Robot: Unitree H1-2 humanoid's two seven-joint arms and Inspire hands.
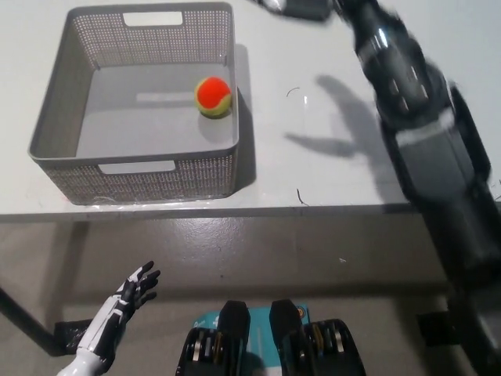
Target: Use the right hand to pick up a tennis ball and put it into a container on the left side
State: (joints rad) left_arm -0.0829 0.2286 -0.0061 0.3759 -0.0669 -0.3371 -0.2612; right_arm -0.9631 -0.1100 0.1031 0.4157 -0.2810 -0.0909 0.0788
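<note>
Looking down through my head view, I see the tennis ball (213, 95) lying inside the grey container (48, 125), on its floor near the right wall and toward the far side. The ball is orange-red on top and yellow-green below, and nothing touches it. The container is a perforated basket with handle slots in its near and far walls, and it stands on the left part of the white surface (329, 180), close to the near edge.

My black right arm (427, 149) rises from the lower right and stretches up over the surface to the top edge of the picture. My right hand (293, 8) is blurred and cut off at that edge, so I cannot tell how its fingers stand; it is well apart from the ball and the container.

My white left hand (131, 291) rests low at the lower left, below the surface edge, fingers spread apart and holding nothing.
</note>
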